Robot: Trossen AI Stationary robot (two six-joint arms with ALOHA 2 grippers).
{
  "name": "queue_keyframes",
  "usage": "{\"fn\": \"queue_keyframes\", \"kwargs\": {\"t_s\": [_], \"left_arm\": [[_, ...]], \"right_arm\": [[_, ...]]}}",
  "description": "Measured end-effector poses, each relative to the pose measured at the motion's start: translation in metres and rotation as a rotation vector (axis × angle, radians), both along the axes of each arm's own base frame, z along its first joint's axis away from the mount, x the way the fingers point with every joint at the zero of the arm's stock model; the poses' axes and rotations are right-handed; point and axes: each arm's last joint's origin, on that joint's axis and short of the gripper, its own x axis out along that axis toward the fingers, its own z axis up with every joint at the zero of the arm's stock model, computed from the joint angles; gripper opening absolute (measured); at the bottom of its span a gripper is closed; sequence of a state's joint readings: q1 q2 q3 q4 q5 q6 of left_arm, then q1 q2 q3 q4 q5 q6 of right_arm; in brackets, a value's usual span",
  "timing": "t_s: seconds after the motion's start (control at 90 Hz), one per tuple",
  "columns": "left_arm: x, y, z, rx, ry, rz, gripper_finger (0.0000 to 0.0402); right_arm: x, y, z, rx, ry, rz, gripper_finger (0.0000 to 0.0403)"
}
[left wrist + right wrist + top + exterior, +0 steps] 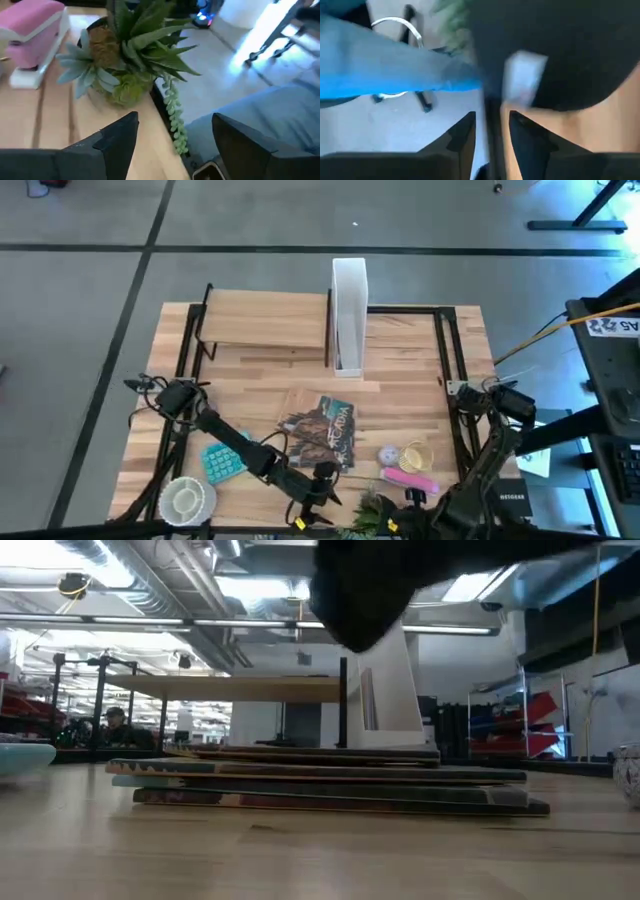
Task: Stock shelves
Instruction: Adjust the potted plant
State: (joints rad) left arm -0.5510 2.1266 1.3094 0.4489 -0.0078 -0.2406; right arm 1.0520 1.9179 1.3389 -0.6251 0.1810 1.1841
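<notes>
Bright ceiling lights [250,585] shine from above, and the table [400,395] looks evenly lit with only soft shadows. Seen from the right wrist, almost everything is smeared and blurry. Low down, a big dark blob [365,595] close to the camera is out of focus.

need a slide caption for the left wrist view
Left pincer, open, facing a potted plant at the table edge, pink stapler beside it.
</notes>
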Motion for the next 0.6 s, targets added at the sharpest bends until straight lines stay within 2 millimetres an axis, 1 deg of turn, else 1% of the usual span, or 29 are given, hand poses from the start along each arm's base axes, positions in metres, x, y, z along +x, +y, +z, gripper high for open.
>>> {"fn": "queue_keyframes", "kwargs": {"t_s": [0.178,0.3,0.4,0.522,0.6], "left_arm": [[0.012,0.001,-0.014,-0.074,0.013,-0.004,0.0237],[0.023,-0.003,-0.010,-0.090,-0.009,-0.008,0.0237],[0.028,-0.007,-0.007,-0.100,-0.025,-0.010,0.0237],[0.031,-0.007,-0.003,-0.096,-0.048,0.026,0.0237],[0.034,-0.004,-0.001,-0.097,-0.058,0.071,0.0237]], "right_arm": [[0.009,-0.010,-0.011,-0.054,-0.085,-0.063,0.0081],[0.021,-0.022,-0.021,-0.084,-0.091,-0.104,0.0075],[0.031,-0.030,-0.029,-0.097,-0.086,-0.134,0.0070],[0.040,-0.039,-0.037,-0.137,-0.081,-0.172,0.0066],[0.043,-0.042,-0.038,-0.155,-0.094,-0.190,0.0066]]}}
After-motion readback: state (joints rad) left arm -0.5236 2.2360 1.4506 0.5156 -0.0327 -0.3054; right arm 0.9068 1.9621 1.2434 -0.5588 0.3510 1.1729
